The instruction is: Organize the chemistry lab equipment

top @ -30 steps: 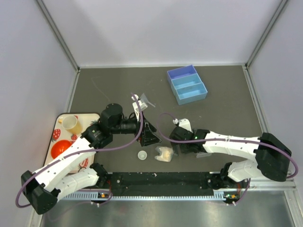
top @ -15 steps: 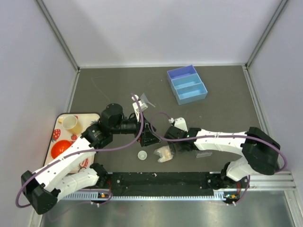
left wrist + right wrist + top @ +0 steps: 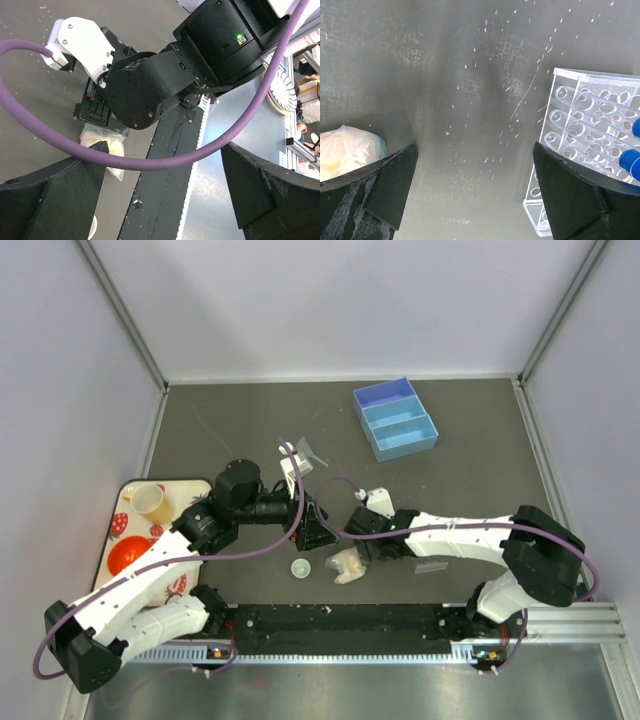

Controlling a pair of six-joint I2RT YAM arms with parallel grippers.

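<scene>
Left gripper (image 3: 162,167) and right gripper (image 3: 474,167), both spread wide.
One packet (image 3: 347,565), one dish (image 3: 300,568), one tube rack (image 3: 580,150), two blue-capped tubes (image 3: 629,159); grey table (image 3: 220,420), pale walls (image 3: 340,300).

We see soft, even overhead light in the top view, with only faint shadows on the dark grey table (image 3: 470,490). In the right wrist view the clear rectangular tube rack (image 3: 585,145) glints, and the near black fingers (image 3: 570,200) blur.

White-shelled arms (image 3: 465,537), black joints (image 3: 238,483), looping purple cables (image 3: 150,162), one green light (image 3: 242,36), seemingly tiny screws (image 3: 134,120)
</scene>
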